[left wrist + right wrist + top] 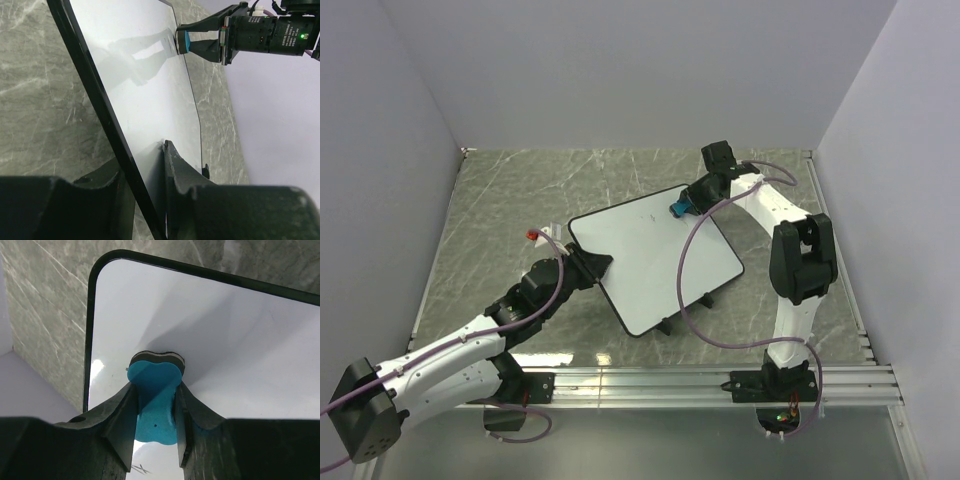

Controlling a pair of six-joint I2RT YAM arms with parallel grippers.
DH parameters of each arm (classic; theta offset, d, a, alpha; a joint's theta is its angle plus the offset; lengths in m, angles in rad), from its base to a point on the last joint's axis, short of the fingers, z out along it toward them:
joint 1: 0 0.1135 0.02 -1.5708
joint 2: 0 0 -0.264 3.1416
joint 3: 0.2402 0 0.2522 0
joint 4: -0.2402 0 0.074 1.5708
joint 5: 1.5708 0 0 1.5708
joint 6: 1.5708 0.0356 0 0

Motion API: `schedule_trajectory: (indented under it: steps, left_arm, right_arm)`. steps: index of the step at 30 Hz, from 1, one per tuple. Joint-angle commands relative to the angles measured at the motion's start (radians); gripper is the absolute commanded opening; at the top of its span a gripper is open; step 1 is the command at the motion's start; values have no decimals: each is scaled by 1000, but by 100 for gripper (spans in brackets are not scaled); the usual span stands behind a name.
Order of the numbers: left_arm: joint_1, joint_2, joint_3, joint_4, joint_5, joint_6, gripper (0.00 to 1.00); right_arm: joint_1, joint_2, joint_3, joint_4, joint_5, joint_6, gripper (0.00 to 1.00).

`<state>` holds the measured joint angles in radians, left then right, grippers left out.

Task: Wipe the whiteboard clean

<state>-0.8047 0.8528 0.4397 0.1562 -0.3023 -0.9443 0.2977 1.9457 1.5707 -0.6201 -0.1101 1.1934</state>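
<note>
The whiteboard (655,260) lies tilted in the middle of the table, white with a thin black rim and two small black feet on its near edge. My left gripper (592,265) is shut on its left edge; in the left wrist view the rim (95,100) passes between the jaws. My right gripper (682,205) is shut on a blue eraser (154,400) and presses its felt face on the board (225,340) near the far corner. The eraser (183,42) also shows in the left wrist view. A faint black scribble (140,469) shows on the board below the eraser.
A small red and white object (542,236) is part of my left wrist, above the marble table (520,190). White walls enclose the table on three sides. An aluminium rail (720,380) runs along the near edge.
</note>
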Motion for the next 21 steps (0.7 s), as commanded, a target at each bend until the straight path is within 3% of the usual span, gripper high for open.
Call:
schedule_trajectory:
  steps: [1,21]
  left_arm:
    - [-17,55,-29,-262,5,237,0]
    - [-22,57,-29,-264,8,236,0]
  right_arm:
    - [17,-17,-15,-29,-13,11,0]
    - [-61,-120,-222,-40,55,-25,0]
